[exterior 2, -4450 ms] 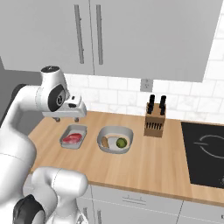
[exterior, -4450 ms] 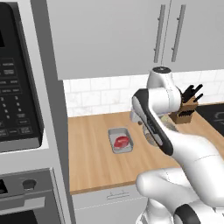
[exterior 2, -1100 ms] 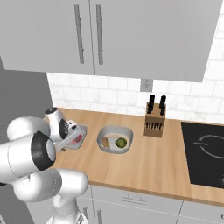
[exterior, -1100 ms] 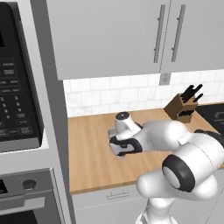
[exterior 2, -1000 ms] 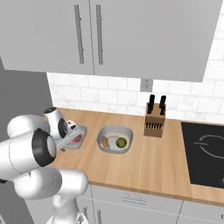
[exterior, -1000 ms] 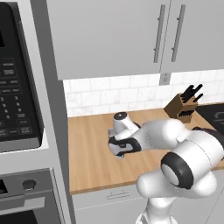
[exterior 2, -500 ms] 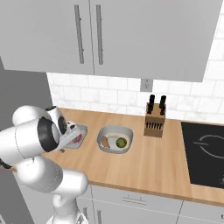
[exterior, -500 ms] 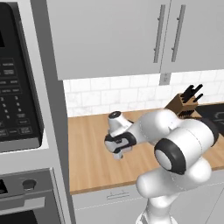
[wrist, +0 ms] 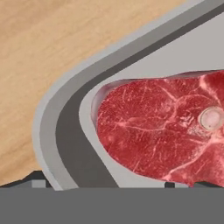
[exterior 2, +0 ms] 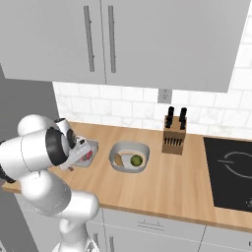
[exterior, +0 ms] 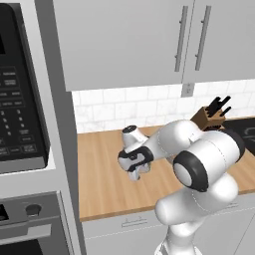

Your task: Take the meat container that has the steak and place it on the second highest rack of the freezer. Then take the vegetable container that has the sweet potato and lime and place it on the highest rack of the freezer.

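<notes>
1. Centre-left of the left base view, the gripper (exterior: 135, 172) is pointing down at the wooden counter (exterior: 99, 174), low over it, with the arm's white bulk filling the lower right of the frame.
2. Jaws are standing wide apart and released, clasping nothing.
3. At centre-left of the right base view, the gripper (exterior 2: 74, 165) is sitting at the near edge of the meat tray (exterior 2: 90, 147), partly covering it; a sliver of red is showing inside.
4. In the hand view, the steak (wrist: 166, 131) is lying flat inside the grey tray (wrist: 65, 131), filling the centre and right of the frame, a pale round bone spot near the right edge. One rounded tray corner is curving through the left half, with bare counter wood (wrist: 52, 48) across the upper left.
5. Just right of the tray in the right base view, the round grey bowl (exterior 2: 129, 157) is resting on the counter, apart from the tray, holding the sweet potato (exterior 2: 118, 160) on its left and the lime (exterior 2: 136, 160) on its right.
6. Further right, a knife block (exterior 2: 174, 136) is standing upright near the tiled wall, and a black hob (exterior 2: 230, 172) is occupying the right edge.
7. Far left of the left base view, a microwave (exterior: 20, 94) is sitting above an oven (exterior: 30, 224).
</notes>
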